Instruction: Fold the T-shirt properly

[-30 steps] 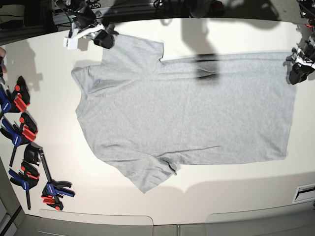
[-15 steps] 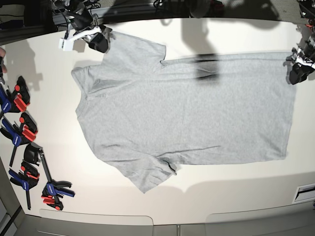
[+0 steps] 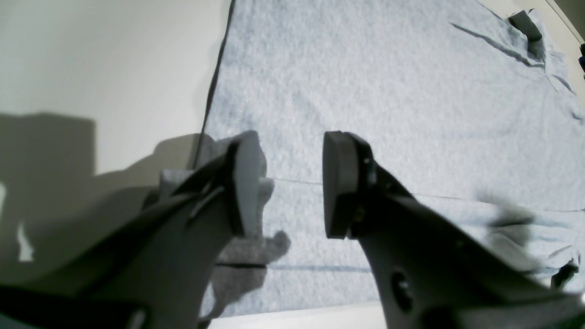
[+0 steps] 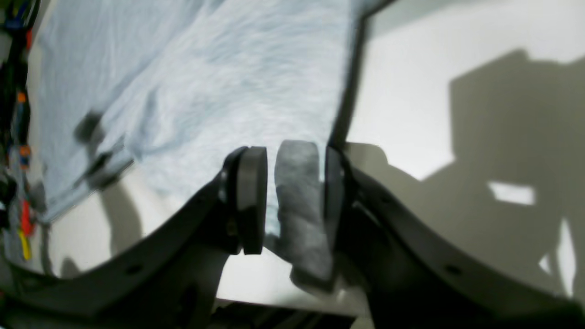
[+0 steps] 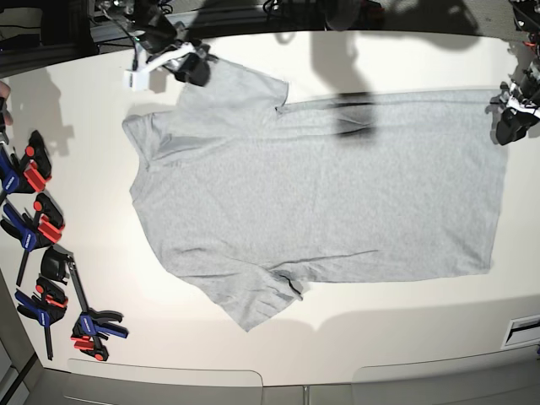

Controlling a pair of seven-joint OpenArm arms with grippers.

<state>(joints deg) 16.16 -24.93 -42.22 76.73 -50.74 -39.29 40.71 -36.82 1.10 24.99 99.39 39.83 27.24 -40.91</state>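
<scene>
While the large light heather-grey cotton T-shirt (image 5: 321,181) lies spread flat on the white table (image 5: 405,59), plain side up, the right gripper (image 4: 288,196) is open over its far sleeve. The left gripper (image 3: 285,189) sits at the hem corner, jaws apart, nothing between them.

Left hand (image 3: 285,189) raised at one far corner, pads parted; right hand (image 4: 288,196) open over cloth at the other.
</scene>
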